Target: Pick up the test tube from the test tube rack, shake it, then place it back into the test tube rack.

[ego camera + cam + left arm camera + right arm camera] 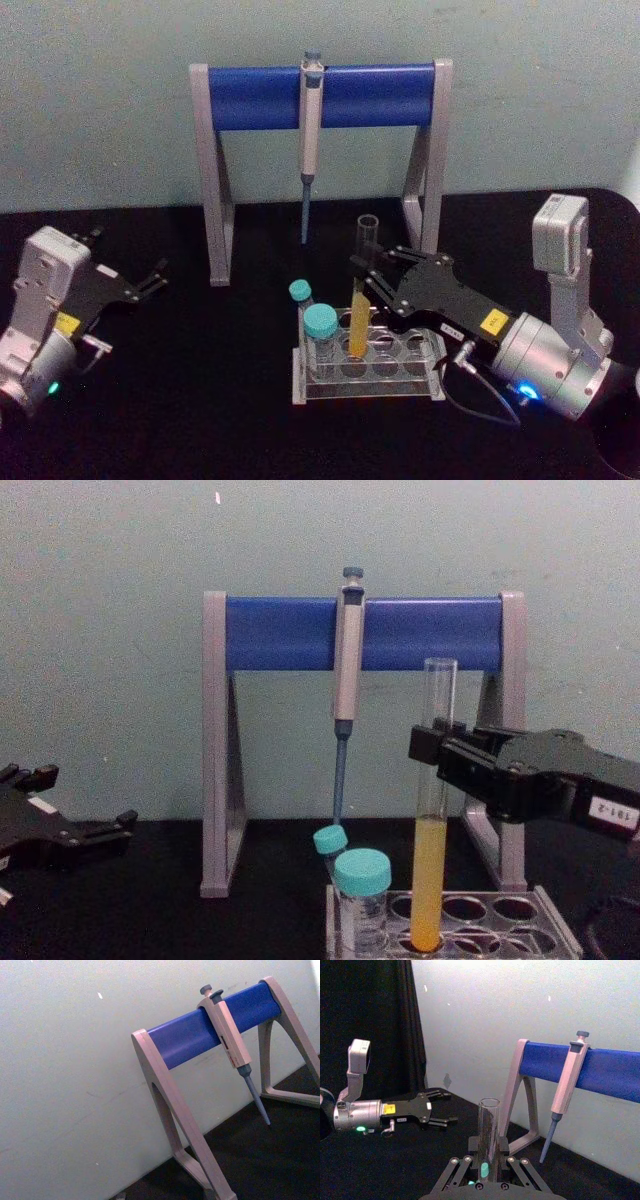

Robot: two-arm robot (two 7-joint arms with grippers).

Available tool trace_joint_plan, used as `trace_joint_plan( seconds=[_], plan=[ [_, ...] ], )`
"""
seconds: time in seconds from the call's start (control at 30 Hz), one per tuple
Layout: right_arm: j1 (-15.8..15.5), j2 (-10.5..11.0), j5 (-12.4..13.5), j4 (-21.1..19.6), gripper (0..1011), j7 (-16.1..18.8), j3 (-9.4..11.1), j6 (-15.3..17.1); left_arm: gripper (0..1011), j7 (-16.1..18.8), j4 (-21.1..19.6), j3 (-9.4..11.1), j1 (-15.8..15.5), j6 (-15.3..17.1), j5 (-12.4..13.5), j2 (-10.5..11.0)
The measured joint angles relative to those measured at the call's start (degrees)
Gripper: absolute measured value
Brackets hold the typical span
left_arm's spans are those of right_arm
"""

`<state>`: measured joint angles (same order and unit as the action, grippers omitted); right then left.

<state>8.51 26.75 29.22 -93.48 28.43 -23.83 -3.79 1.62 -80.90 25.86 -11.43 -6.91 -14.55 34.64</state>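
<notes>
The right gripper (368,278) is reaching over the test tube rack (368,394), its jaws seemingly clamping the test tube (360,322) above the liquid. The tube's foot is entering its hole, so lower straight down with no tilt. The left gripper (150,281) is lying off to the left, jaws apart.

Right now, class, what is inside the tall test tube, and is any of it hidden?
Yellow-orange liquid fills the lower part of the test tube; above it looks empty. The right claw clamps its middle, hiding glass there. The left claw rests aside.
</notes>
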Motion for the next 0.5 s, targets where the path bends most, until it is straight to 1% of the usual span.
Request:
trace_joint_plan(
  seconds=[0.13,0.5],
  plan=[
    [0.0,-0.5,-0.6,0.8,229,0.4,0.0,-1.5,1001,0.0,0.0,0.0,0.0,0.0,0.0,0.0],
    [0.0,-1.2,-2.6,3.0,228,1.1,-0.2,-3.9,1001,0.0,0.0,0.0,0.0,0.0,0.0,0.0]
  ],
)
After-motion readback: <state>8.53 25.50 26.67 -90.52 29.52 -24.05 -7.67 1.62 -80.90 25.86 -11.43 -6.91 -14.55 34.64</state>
